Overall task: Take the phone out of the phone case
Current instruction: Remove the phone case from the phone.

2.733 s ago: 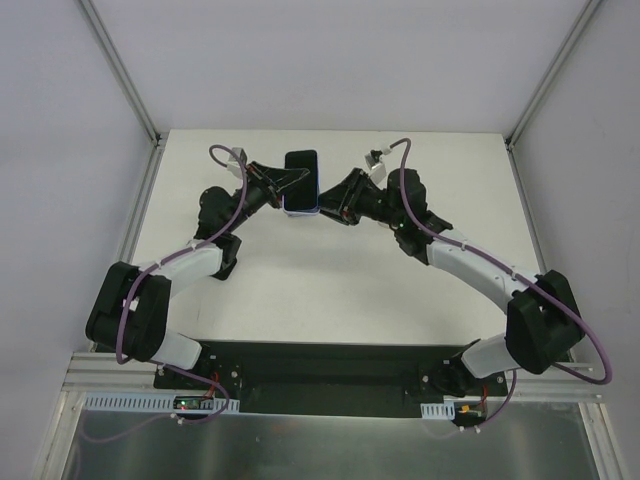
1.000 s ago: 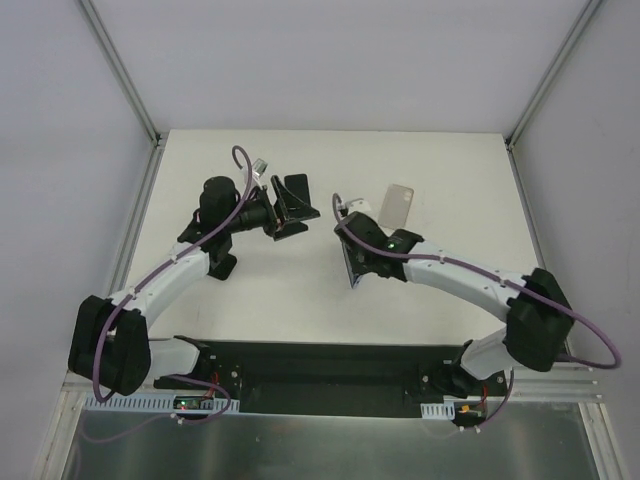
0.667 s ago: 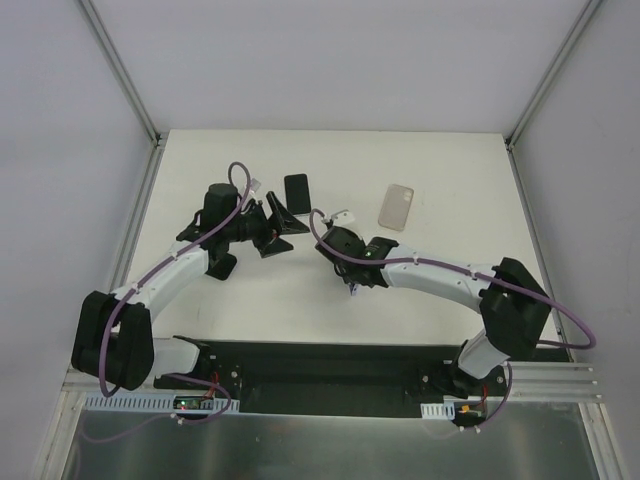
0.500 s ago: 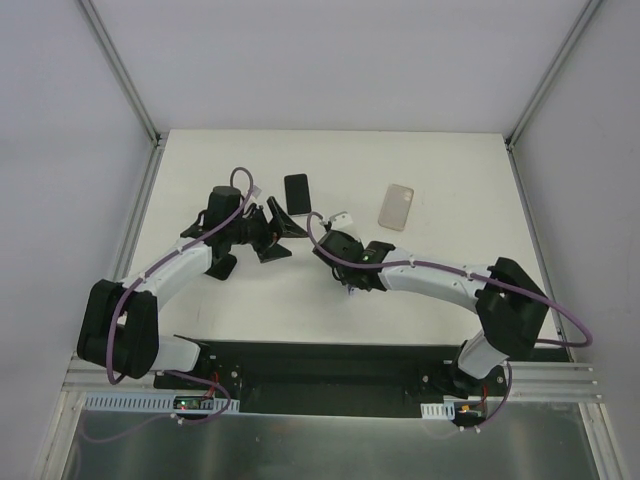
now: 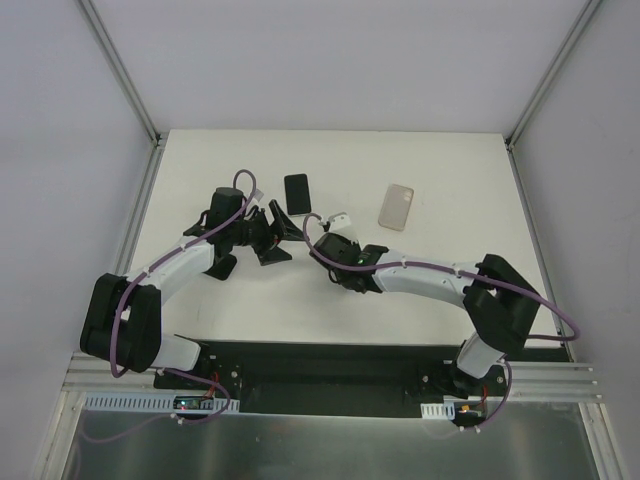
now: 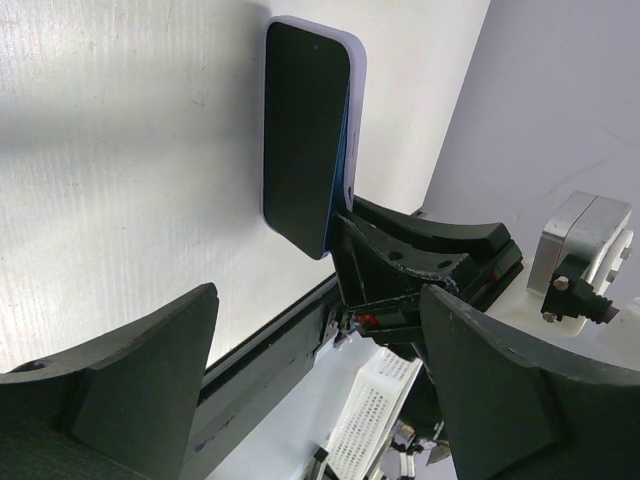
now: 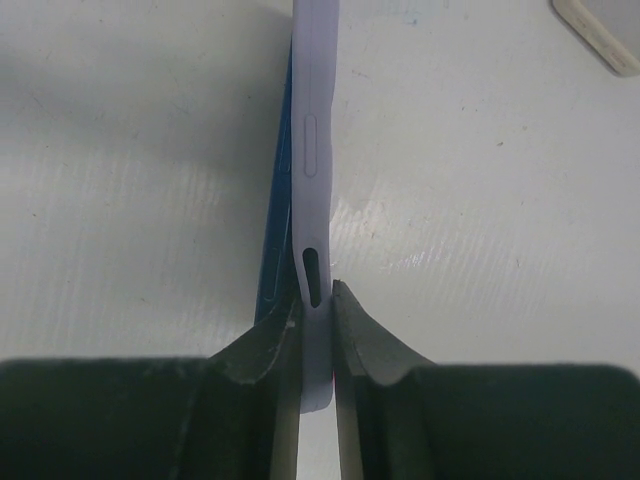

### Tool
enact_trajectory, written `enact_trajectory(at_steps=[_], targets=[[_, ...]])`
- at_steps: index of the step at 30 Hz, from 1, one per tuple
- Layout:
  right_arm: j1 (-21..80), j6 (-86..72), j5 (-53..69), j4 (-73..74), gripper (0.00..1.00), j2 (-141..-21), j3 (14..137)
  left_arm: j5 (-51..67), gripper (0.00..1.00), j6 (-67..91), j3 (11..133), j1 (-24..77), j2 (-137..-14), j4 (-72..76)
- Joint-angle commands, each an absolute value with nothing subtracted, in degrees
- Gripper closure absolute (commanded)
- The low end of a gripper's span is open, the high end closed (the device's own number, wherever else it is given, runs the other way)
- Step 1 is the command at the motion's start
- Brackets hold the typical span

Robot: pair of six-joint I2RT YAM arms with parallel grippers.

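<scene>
The phone (image 5: 297, 192) shows its dark screen near the middle of the table (image 5: 430, 170). It sits in a lavender phone case (image 6: 355, 80). A blue strip of the phone's body (image 7: 276, 240) shows beside the case wall (image 7: 312, 120). My right gripper (image 7: 315, 310) is shut on the near end of the case, one finger against each face. From above, the right gripper (image 5: 312, 220) reaches in from the right. My left gripper (image 5: 280, 232) hangs open just left of the phone's near end, touching nothing, and the left gripper (image 6: 315, 300) is empty. I cannot tell whether the phone rests on the table.
A translucent, empty case (image 5: 397, 206) lies flat to the right of the phone, and its corner (image 7: 600, 30) shows in the right wrist view. Metal frame posts (image 5: 120, 70) stand at the table's back corners. The black base plate (image 5: 320, 365) runs along the near edge.
The right arm has come down, and the phone now shows near the middle of the table. The left gripper has drawn back toward the near left, now open.
</scene>
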State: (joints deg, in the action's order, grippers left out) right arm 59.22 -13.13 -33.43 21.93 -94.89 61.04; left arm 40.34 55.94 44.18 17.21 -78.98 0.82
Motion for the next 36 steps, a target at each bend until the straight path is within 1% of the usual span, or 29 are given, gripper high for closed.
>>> enact_trajectory(at_steps=[1,17,25,29,31,35,36], targets=[[58.10,-14.59,-34.01,19.60,0.82,-96.41,59.68,41.92,0.20,54.32,44.38,17.14,-77.78,0.97],[54.05,-13.80,-28.57,14.07,0.82,-102.48,57.75,42.36,0.21,53.79,44.12,17.14,-77.43,0.88],[52.38,-14.85,-27.86,12.22,0.81,-104.94,56.08,42.19,0.21,53.44,43.77,17.23,-77.25,0.79],[52.12,-14.59,-26.81,10.90,0.83,-105.12,55.81,41.84,0.21,53.17,44.03,17.84,-78.22,0.79],[51.68,-13.89,-24.19,8.54,0.86,-105.03,55.03,41.31,0.21,52.82,44.47,18.72,-79.80,0.79],[51.15,-12.75,-21.63,5.81,0.89,-105.73,53.97,40.87,0.21,52.38,47.54,22.92,-84.63,0.79],[50.98,-12.74,-21.27,5.45,0.95,-105.99,53.79,40.52,0.21,52.30,48.16,23.64,-86.73,0.79]])
